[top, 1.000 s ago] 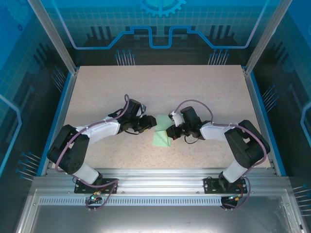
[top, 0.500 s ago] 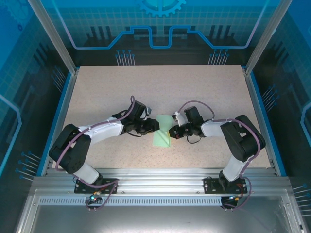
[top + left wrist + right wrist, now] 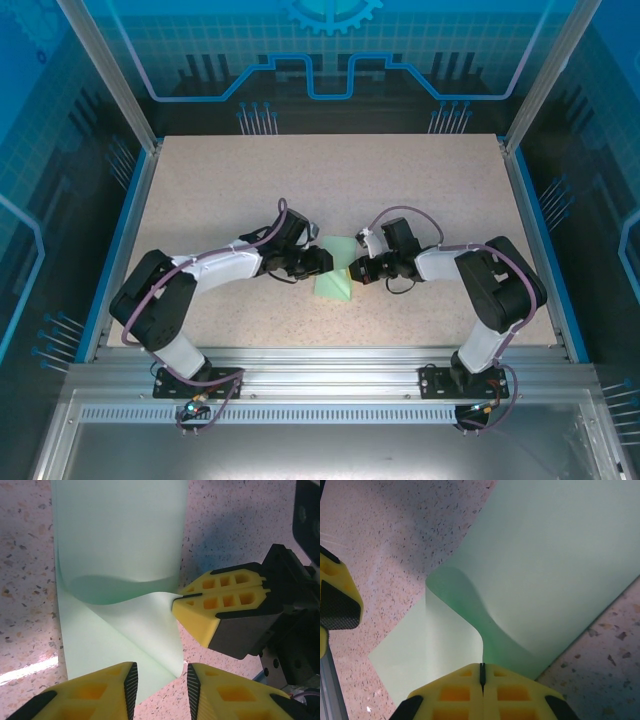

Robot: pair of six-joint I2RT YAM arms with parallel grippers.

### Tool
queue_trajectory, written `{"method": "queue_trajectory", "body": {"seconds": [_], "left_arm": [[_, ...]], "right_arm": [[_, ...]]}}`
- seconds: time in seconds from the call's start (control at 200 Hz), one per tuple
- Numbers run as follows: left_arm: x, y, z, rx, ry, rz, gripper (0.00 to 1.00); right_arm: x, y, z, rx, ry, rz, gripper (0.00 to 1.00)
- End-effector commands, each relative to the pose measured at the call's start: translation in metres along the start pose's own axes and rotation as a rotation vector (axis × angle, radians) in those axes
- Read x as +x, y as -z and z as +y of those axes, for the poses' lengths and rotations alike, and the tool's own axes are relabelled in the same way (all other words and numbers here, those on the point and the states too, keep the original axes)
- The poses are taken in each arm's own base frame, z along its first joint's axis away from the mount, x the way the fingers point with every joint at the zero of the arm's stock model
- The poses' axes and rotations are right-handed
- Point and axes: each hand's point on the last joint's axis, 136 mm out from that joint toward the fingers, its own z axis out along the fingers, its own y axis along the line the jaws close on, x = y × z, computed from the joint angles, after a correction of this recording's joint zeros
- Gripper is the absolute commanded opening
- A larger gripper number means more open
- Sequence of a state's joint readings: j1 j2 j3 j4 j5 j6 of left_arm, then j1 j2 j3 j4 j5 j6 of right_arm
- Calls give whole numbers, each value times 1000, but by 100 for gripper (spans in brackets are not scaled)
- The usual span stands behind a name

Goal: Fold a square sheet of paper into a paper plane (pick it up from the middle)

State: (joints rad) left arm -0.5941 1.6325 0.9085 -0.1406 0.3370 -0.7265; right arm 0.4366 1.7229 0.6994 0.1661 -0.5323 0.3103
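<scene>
The right pincer (image 3: 481,671) is staying clenched on a lifted edge of the square sheet of paper (image 3: 560,555), curling a flap over the rest, which is lying flat on the desk (image 3: 400,180). The left pincer (image 3: 160,682) has been sliding in and narrowing. Its jaws are not yet closed, and the flap's corner is showing in their gap. The fold is probably being handed over, not yet creased.

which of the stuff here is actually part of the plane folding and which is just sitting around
Part of the job:
- paper, partly folded
- right gripper, shut on the paper's lifted flap
- left gripper, open by a corner of the paper

Just there:
- table
- metal frame
- blue panels
</scene>
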Motion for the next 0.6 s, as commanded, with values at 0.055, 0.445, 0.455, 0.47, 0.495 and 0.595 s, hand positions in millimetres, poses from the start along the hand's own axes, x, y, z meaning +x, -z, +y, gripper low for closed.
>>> {"method": "queue_trajectory", "body": {"seconds": [0.055, 0.445, 0.455, 0.47, 0.495, 0.595], "left_arm": [[1, -5, -8, 13, -1, 23, 33], [2, -8, -8, 9, -2, 26, 33], [3, -8, -8, 8, -2, 27, 33], [3, -8, -8, 8, -1, 28, 33], [3, -8, -8, 7, 1, 28, 33], [3, -8, -9, 9, -2, 28, 33]], "right_arm": [[0, 1, -4, -6, -9, 6, 0], [9, 5, 0, -1, -4, 6, 0], [9, 5, 0, -1, -3, 6, 0], [9, 5, 0, 1, 0, 6, 0], [10, 5, 0, 3, 2, 7, 0], [8, 4, -2, 16, 3, 4, 0]]}}
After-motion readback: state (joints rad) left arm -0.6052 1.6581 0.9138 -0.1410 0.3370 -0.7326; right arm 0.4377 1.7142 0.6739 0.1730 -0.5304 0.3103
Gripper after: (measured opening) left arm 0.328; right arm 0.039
